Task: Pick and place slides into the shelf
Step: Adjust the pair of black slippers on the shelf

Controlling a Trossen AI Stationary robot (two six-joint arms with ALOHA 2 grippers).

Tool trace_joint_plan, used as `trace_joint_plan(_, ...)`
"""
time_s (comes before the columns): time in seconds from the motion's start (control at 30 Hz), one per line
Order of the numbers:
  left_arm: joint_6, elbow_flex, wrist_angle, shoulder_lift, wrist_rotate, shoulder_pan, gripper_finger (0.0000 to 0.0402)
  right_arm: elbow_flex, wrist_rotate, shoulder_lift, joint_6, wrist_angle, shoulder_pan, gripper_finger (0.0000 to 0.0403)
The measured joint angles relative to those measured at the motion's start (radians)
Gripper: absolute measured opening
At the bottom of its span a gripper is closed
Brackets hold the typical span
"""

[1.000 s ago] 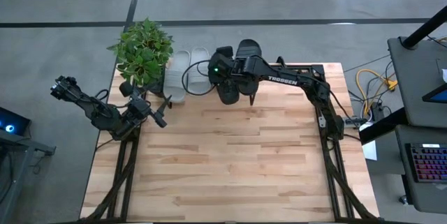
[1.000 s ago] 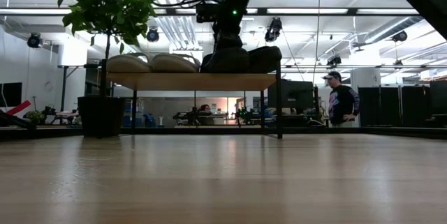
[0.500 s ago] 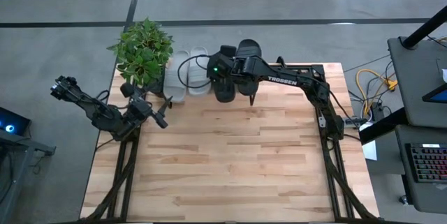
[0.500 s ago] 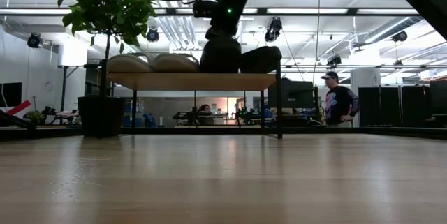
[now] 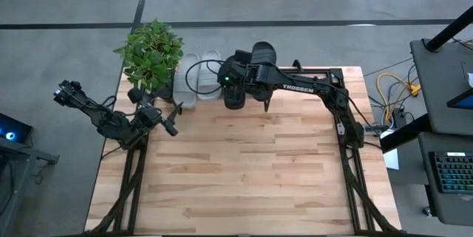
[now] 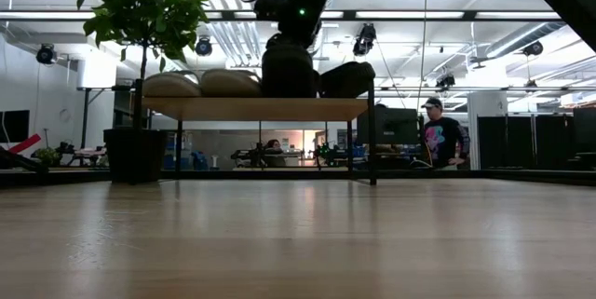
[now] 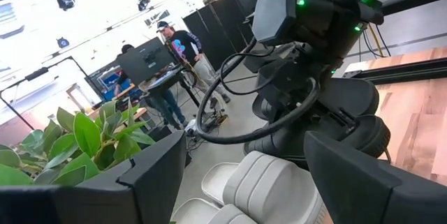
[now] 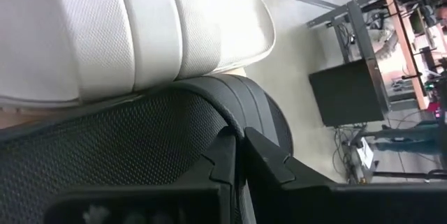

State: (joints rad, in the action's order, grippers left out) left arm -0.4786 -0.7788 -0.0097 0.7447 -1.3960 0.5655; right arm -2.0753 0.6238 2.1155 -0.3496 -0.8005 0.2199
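The shelf [image 6: 242,108] stands at the table's far edge on thin black legs. On its top board lie two light grey slides [image 5: 192,80] [image 5: 211,78] at the left, then a black slide [image 5: 234,95], then a second black slide [image 5: 263,54] at the right. My right gripper [image 8: 237,140] is shut above the left black slide [image 6: 287,71], beside the grey slides [image 8: 140,35]. My left gripper [image 7: 237,175] waits open near the table's left edge [image 5: 166,117], level and facing the shelf. My right gripper pinches the black slide's thin edge in its shut fingers. It comes slanting down from the table's right side. The slide's edge shows between the fingers. The slide lies on the shelf's top board.
A potted plant [image 5: 151,52] stands at the shelf's left end, its pot [image 6: 135,155] on the table. The wooden tabletop [image 5: 244,170] in front of the shelf is bare. People [image 6: 436,136] stand in the room behind.
My right gripper has rolled about its own line and drifted slightly toward the table's left. The black slide under it has slid left on the shelf toward the grey slides and turned about, so that in the low view it now shows narrower and taller.
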Motion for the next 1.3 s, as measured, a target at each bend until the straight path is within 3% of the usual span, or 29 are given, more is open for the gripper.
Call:
trace_joint_plan(0.17, 0.0, 0.0, 0.0, 0.001, 0.0, 0.0, 0.0274, 0.007, -0.001, 0.0, -0.013, -0.005, -0.001, 0.0043)
trace_joint_plan(0.47, 0.001, 0.0, 0.0, 0.001, 0.0, 0.0, 0.0274, -0.015, 0.005, 0.0, -0.007, -0.011, -0.007, 0.0187)
trace_joint_plan(0.6, 0.001, 0.0, 0.0, 0.001, 0.0, 0.0, 0.0274, -0.055, 0.006, -0.004, -0.023, -0.02, -0.016, 0.0224)
trace_joint_plan(0.93, 0.001, 0.0, 0.0, 0.001, 0.0, 0.0, 0.0274, -0.08, 0.007, -0.102, -0.1, -0.201, 0.009, 0.0221)
trace_joint_plan(1.1, 0.001, 0.0, 0.0, 0.001, 0.0, 0.0, 0.0274, -0.053, 0.002, -0.107, -0.251, -0.326, 0.04, 0.0219)
trace_joint_plan(1.3, 0.001, 0.0, -0.001, 0.004, 0.0, 0.0, 0.0274, -0.008, 0.01, -0.104, -0.347, -0.286, 0.06, 0.0219)
